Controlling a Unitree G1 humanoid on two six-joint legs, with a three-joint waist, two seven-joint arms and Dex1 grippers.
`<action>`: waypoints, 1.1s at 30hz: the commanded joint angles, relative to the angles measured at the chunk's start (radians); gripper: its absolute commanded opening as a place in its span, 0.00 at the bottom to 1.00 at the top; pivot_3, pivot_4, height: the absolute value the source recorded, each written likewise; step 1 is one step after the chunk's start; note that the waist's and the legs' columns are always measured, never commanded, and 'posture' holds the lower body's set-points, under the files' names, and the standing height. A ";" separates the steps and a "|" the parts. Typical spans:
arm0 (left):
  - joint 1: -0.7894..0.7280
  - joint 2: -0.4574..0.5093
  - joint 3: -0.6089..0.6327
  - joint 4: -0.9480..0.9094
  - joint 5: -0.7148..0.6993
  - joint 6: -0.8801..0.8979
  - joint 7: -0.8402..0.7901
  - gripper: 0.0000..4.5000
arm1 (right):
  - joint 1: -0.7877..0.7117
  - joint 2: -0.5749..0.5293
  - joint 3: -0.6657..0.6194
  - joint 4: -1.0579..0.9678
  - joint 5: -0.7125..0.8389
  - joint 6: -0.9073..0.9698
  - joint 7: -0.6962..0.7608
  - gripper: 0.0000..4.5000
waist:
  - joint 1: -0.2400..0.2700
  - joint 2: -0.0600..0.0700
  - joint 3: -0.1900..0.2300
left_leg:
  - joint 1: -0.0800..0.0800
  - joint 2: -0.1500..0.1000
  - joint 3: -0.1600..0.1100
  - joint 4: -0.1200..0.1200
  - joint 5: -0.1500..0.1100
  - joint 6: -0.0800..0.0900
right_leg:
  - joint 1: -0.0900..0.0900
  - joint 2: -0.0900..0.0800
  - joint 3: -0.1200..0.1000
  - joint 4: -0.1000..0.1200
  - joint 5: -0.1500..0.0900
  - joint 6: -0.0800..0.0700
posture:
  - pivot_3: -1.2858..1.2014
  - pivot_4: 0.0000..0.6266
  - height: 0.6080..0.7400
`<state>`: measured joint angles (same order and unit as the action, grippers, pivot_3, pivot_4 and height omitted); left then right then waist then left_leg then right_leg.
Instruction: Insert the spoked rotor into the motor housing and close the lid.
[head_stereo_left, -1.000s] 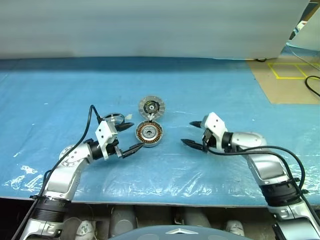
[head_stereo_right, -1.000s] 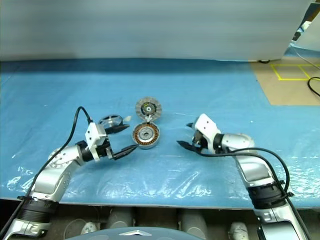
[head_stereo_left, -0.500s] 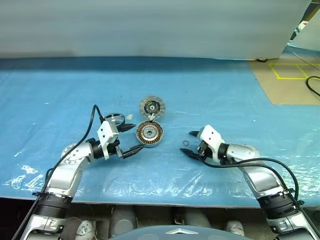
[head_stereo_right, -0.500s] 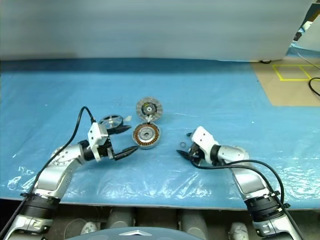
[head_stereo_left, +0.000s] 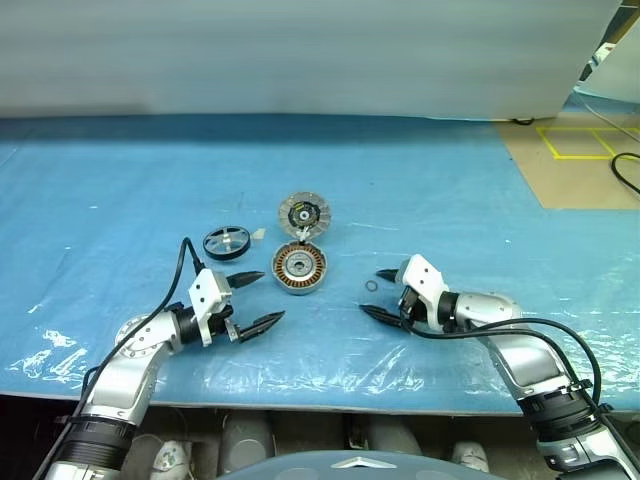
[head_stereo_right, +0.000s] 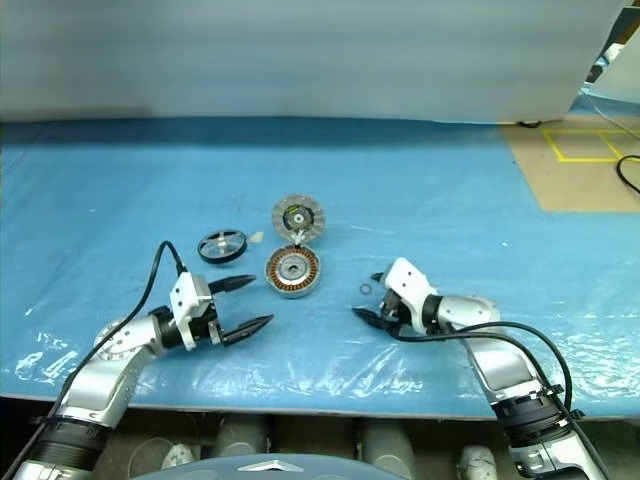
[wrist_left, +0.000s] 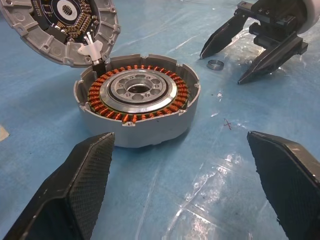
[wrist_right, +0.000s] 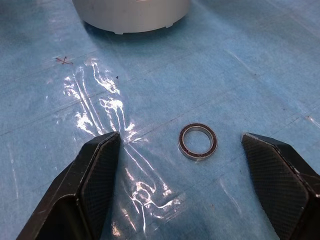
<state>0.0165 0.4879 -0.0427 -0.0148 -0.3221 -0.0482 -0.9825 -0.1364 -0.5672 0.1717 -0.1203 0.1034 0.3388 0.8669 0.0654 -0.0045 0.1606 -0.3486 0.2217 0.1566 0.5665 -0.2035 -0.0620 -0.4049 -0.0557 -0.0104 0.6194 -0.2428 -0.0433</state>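
The spoked rotor, black-rimmed with pale spokes, lies flat on the blue sheet to the left of the motor housing. The housing stands open and shows its copper windings. The lid is hinged back at the housing's far edge, with its inner face up. My left gripper is open and empty, and hovers near-left of the housing, on the near side of the rotor. My right gripper is open and low over the sheet to the right of the housing, with its fingers either side of a small metal ring.
A blue plastic sheet covers the table, with its front edge close to my arms. A white wall panel stands behind it. At the far right is brown floor with yellow tape marks.
My left gripper has drawn back and down from beside the housing, so the rotor now shows in full. My right gripper has sunk toward the sheet near the small ring.
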 joint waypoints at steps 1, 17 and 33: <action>0.014 0.008 0.016 -0.011 0.007 -0.025 0.010 1.00 | -0.003 0.000 0.019 0.031 0.002 0.007 0.011 0.91 | 0.000 0.000 0.000 | 0.000 0.000 0.000 0.000 0.000 0.000 | 0.000 0.000 0.000 0.000 0.000 0.000 | 0.52 0.24 1.00; -0.014 0.007 0.014 0.000 0.010 -0.019 0.014 1.00 | 0.001 -0.035 0.017 0.122 -0.049 -0.073 -0.006 0.27 | 0.001 0.000 0.000 | 0.001 0.000 0.000 0.000 0.000 0.000 | 0.002 0.000 0.000 0.000 0.000 0.000 | 0.52 0.24 1.00; -0.019 0.006 0.010 0.002 0.013 -0.018 0.013 1.00 | -0.011 -0.029 0.006 0.120 -0.024 -0.071 -0.029 0.62 | 0.003 0.000 0.000 | 0.001 -0.001 0.000 0.000 0.000 0.000 | 0.003 -0.001 0.000 -0.001 0.000 0.001 | 0.52 0.24 1.00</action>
<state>0.0031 0.4887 -0.0425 -0.0046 -0.3076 -0.0484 -0.9699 -0.1739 -0.5883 0.1638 -0.0222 0.0913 0.2473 0.8313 0.0681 -0.0047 0.1604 -0.3478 0.2212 0.1566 0.5663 -0.2037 -0.0616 -0.4024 -0.0566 -0.0105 0.6182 -0.2426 -0.0427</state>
